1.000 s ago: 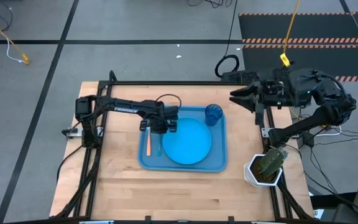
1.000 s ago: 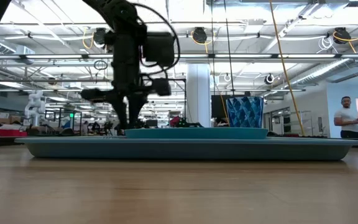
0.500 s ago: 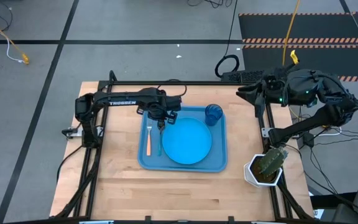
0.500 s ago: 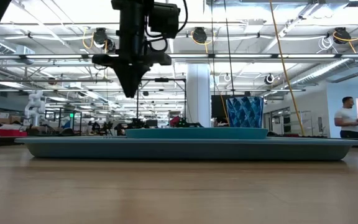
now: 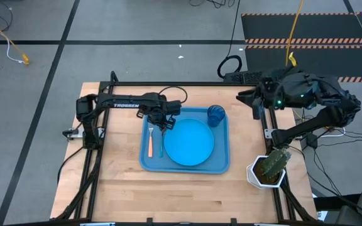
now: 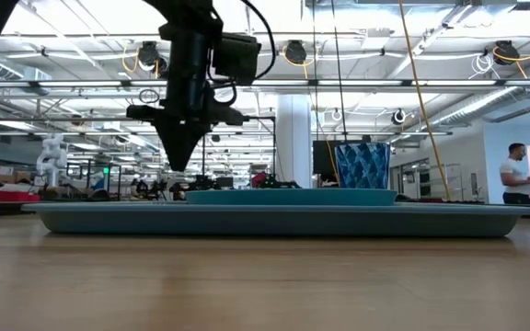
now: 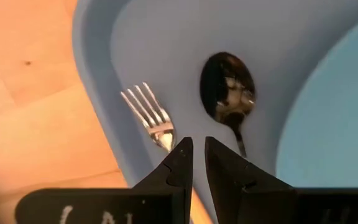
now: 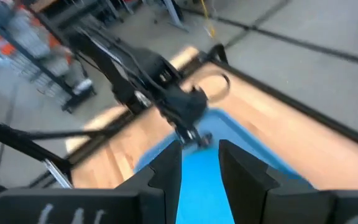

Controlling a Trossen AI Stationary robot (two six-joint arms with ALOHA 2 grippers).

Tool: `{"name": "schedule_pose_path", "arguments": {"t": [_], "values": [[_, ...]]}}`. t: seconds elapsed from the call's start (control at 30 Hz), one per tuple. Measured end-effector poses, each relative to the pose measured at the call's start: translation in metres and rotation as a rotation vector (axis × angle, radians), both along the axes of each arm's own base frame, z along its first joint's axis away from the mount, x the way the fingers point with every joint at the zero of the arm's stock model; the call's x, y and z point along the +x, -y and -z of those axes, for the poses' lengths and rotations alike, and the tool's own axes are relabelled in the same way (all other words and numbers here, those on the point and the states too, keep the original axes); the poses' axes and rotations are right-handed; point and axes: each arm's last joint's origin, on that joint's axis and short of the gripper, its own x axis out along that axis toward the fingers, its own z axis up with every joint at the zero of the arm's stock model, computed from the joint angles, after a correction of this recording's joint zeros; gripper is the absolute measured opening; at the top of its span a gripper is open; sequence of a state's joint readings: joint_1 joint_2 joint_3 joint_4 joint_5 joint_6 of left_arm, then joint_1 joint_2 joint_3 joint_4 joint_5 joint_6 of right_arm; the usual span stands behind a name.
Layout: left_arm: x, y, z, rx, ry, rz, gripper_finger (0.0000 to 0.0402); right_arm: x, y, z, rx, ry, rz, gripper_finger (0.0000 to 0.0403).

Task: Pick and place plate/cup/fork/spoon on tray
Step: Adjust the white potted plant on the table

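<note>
Left gripper (image 7: 197,152) hovers over the tray's cutlery, fingers nearly closed and empty.

Below it the fork (image 5: 149,139) and spoon (image 5: 161,141) lie side by side, with the plate (image 5: 190,142) at their 3 o'clock and the cup (image 5: 216,115) at the tray's (image 5: 222,164) 1 o'clock corner. All four look placed, so the step seems a retreat: lift straight up before swinging to 9 o'clock, clearing the raised rim. Bare wood lies at 6 and 9 o'clock. The right gripper (image 8: 199,160), slightly open and empty, moves high above the table's 2 o'clock part; a potted cactus (image 5: 269,168) sits at 4 o'clock.
</note>
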State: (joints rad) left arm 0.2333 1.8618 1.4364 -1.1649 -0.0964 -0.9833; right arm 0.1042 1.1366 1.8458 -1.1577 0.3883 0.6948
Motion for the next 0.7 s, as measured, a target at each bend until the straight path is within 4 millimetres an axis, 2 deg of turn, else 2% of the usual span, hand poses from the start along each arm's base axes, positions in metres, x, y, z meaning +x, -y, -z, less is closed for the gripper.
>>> {"name": "schedule_pose_path", "arguments": {"t": [0.1, 0.27, 0.37, 0.47, 0.6, 0.7], "values": [[0.001, 0.005, -0.011, -0.006, 0.036, 0.048, 0.0047, -0.006, 0.000, 0.012, 0.056, -0.126, 0.037, 0.0098], [-0.015, 0.011, -0.054, 0.072, 0.155, 0.090, 0.0047, -0.022, -0.001, 0.030, 0.203, -0.364, 0.050, 0.0098], [-0.028, 0.011, -0.085, 0.154, 0.277, 0.189, 0.0047, -0.024, -0.001, 0.030, 0.224, -0.352, 0.052, 0.0098], [-0.038, 0.009, -0.106, 0.208, 0.363, 0.276, 0.0047, -0.021, 0.000, 0.029, 0.209, -0.330, 0.084, 0.0098], [-0.054, -0.003, -0.106, 0.208, 0.261, 0.268, 0.0047, -0.005, 0.003, 0.038, 0.201, -0.391, 0.117, 0.0098], [-0.068, -0.012, -0.087, 0.183, 0.109, 0.274, 0.0047, 0.013, 0.003, 0.056, 0.230, -0.494, 0.110, 0.0098]]}}
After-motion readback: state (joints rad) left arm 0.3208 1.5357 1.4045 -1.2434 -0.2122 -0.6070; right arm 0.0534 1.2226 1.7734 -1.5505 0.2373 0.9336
